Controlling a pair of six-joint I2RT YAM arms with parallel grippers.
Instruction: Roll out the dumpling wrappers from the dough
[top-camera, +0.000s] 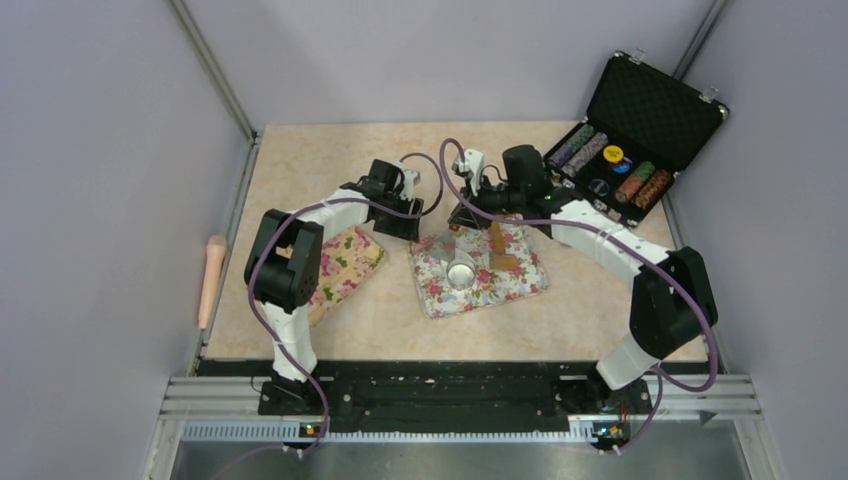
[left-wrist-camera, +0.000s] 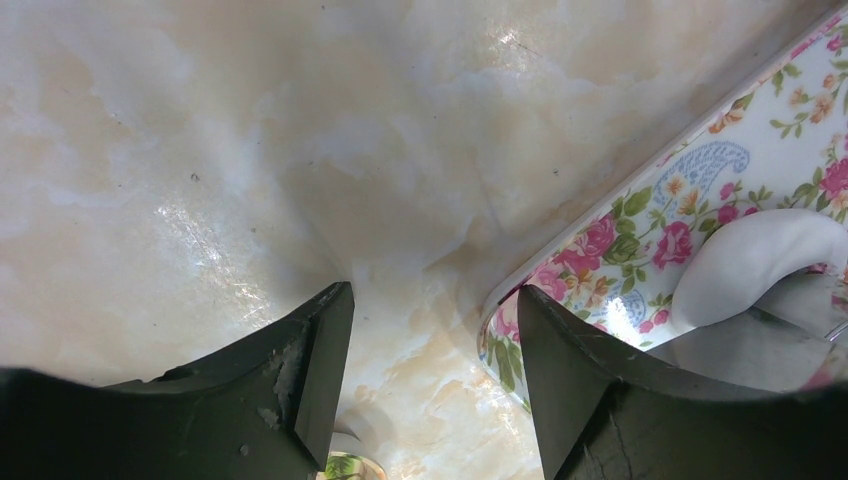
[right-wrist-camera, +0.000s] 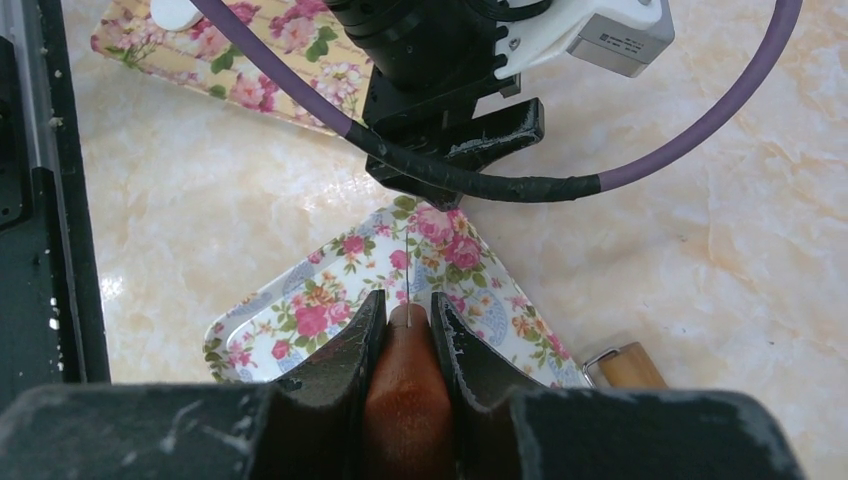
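A white piece of dough (left-wrist-camera: 755, 262) lies curled on the floral tray (top-camera: 515, 285), with a grey flat thing against it. I cannot make out any flat round wrapper. My right gripper (right-wrist-camera: 407, 300) is shut on a brown wooden handle (right-wrist-camera: 405, 385) with a thin blade seen edge-on, held over the tray's back corner (right-wrist-camera: 300, 310); it also shows in the top view (top-camera: 462, 218). My left gripper (left-wrist-camera: 432, 295) is open and empty over bare table beside the tray's edge (left-wrist-camera: 600, 235), and shows in the top view (top-camera: 405, 222). A metal ring cutter (top-camera: 461, 272) stands on the tray.
A small wooden roller (top-camera: 500, 248) lies on the tray, its handle end visible in the right wrist view (right-wrist-camera: 628, 366). A second floral tray (top-camera: 345, 262) sits at the left with a white lump (right-wrist-camera: 175, 12). An open poker chip case (top-camera: 625, 150) stands back right. A pale rolling pin (top-camera: 212, 278) lies beyond the left edge.
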